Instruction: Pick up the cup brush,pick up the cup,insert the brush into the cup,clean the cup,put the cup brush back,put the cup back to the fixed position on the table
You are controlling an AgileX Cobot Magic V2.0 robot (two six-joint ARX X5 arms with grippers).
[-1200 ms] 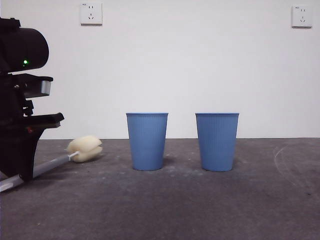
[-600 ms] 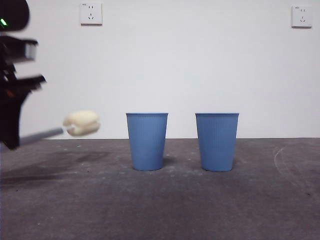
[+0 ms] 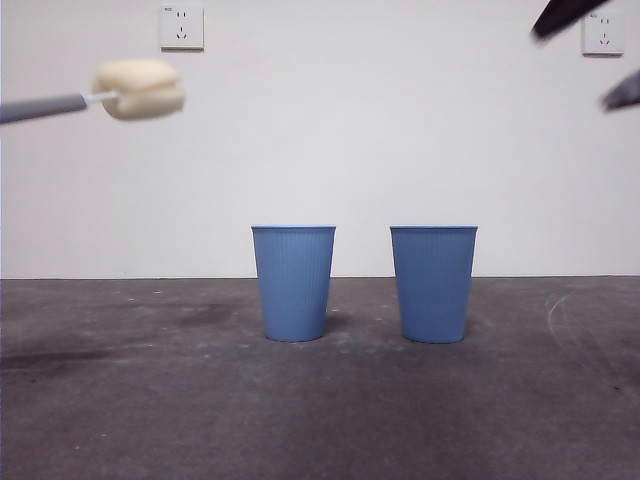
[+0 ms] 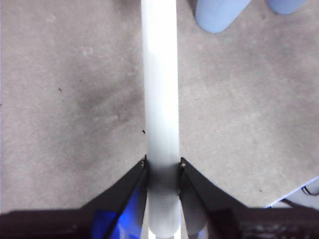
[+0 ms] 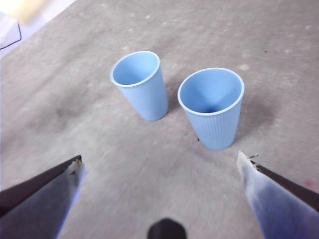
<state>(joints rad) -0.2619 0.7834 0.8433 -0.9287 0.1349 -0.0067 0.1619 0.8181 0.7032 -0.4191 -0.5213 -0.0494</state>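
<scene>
My left gripper [image 4: 162,172] is shut on the grey handle [image 4: 159,99] of the cup brush. In the front view the cup brush [image 3: 140,88] hangs high at the left, level, with its cream sponge head pointing right. Two identical blue ribbed cups stand upright on the table [image 3: 320,420], one on the left [image 3: 293,283] and one on the right [image 3: 433,283]. My right gripper [image 5: 160,162] is open and empty, high above the cups, its jaws showing at the front view's top right [image 3: 575,68]. The right wrist view shows both cups [image 5: 139,84] [image 5: 212,107] empty.
A white wall with two sockets [image 3: 182,27] [image 3: 603,32] stands behind the table. The table's edge and a cable [image 4: 304,191] show in the left wrist view. The cups' lower parts [image 4: 219,12] show there too.
The left gripper has lifted the brush from the table to high at the left. The left arm has left the front view. The right gripper's jaws have come in at the top right.
</scene>
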